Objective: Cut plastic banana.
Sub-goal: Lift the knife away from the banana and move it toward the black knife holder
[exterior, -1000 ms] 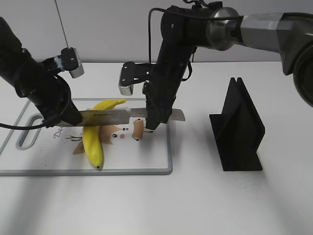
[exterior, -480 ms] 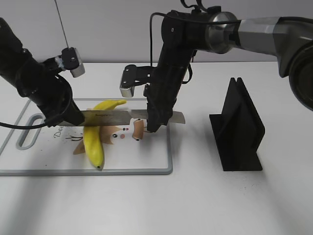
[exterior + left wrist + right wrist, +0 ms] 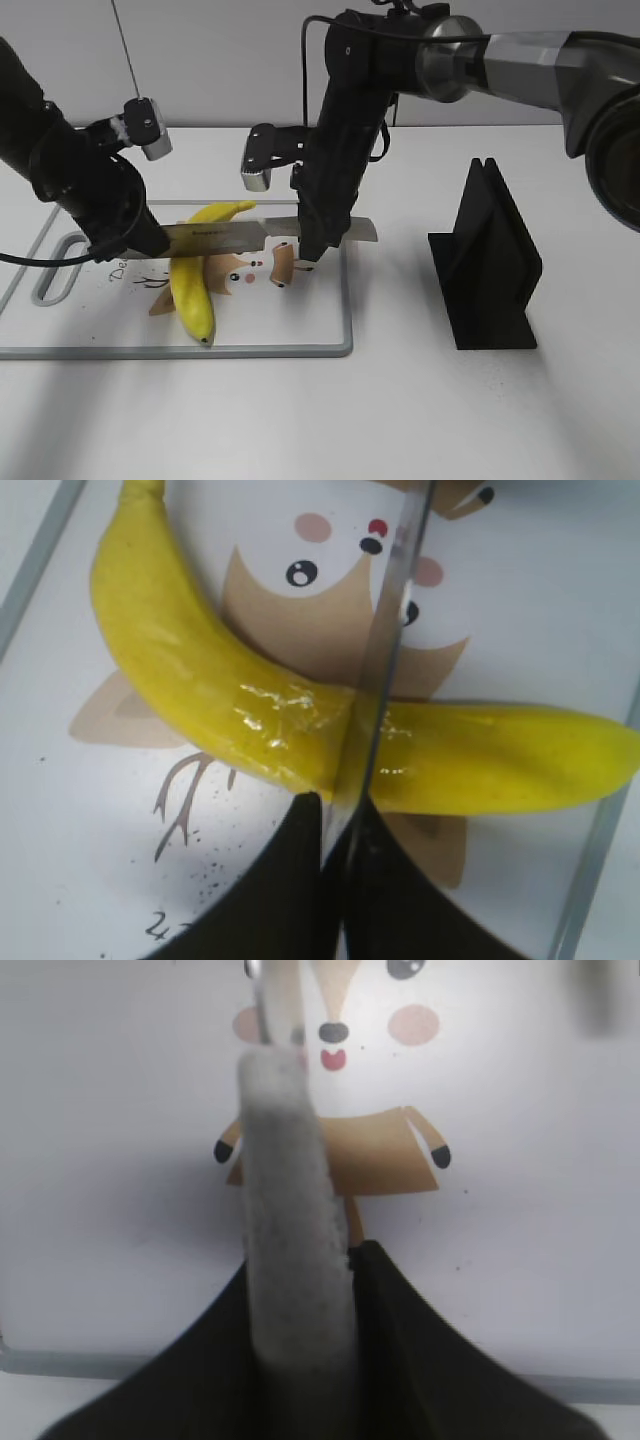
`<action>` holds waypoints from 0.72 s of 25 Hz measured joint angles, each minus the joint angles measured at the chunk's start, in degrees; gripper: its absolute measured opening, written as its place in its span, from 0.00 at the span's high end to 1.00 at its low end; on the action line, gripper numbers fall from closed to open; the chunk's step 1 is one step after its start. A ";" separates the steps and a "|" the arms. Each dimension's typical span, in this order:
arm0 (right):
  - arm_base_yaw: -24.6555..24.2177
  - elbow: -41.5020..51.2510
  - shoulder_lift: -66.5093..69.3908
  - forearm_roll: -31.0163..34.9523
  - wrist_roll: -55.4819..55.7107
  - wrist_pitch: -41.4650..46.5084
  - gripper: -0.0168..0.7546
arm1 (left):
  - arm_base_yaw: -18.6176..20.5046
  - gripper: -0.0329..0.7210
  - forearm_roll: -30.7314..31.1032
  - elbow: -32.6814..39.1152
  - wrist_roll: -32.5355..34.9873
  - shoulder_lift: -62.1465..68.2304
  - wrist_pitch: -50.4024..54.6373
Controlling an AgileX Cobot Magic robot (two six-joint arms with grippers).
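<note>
The plastic banana [image 3: 190,290] lies whole on the white cutting board [image 3: 320,330], stem at the far end. A steel knife [image 3: 225,235] is held level across it, edge down. My left gripper [image 3: 150,243] is shut on the blade's left end. My right gripper [image 3: 320,250] is shut on the grey handle. In the left wrist view the thin blade [image 3: 395,630] crosses the banana [image 3: 200,690] near its middle, just ahead of the jaws [image 3: 335,815]. In the right wrist view the handle [image 3: 290,1210] sits between the jaws [image 3: 300,1290]. Whether the blade touches the banana is unclear.
The board carries a printed cartoon animal [image 3: 250,270], also seen in the right wrist view [image 3: 335,1150]. A black knife stand [image 3: 490,265] is on the table to the right of the board. The board's handle slot [image 3: 60,280] is at its left end.
Almost nothing has moved. The right arm and the knife's handle end have shifted up very slightly. Both grips and the banana are unchanged.
</note>
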 joint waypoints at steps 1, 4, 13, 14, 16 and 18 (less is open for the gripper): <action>0.06 -0.14 -0.18 0.00 0.04 0.04 0.72 | -0.06 0.92 0.25 0.31 -0.23 -0.35 -0.29; 0.26 -0.15 -1.06 0.00 0.25 0.12 0.72 | -0.24 0.92 1.11 0.99 -0.63 -1.69 -1.15; 0.38 -0.15 -8.20 -0.06 0.54 0.65 0.72 | -0.42 0.90 2.49 1.12 -0.81 -11.38 -0.95; 0.38 -0.15 -8.85 0.13 0.65 0.85 0.72 | -0.42 0.87 2.52 1.12 -0.97 -12.47 -0.95; 0.38 -0.15 -10.38 0.53 1.08 1.80 0.73 | -0.42 0.74 2.52 1.12 -1.48 -14.27 -1.02; 0.38 0.40 -12.03 0.74 1.75 2.62 0.74 | -0.31 0.54 1.91 1.17 -2.01 -16.26 -1.41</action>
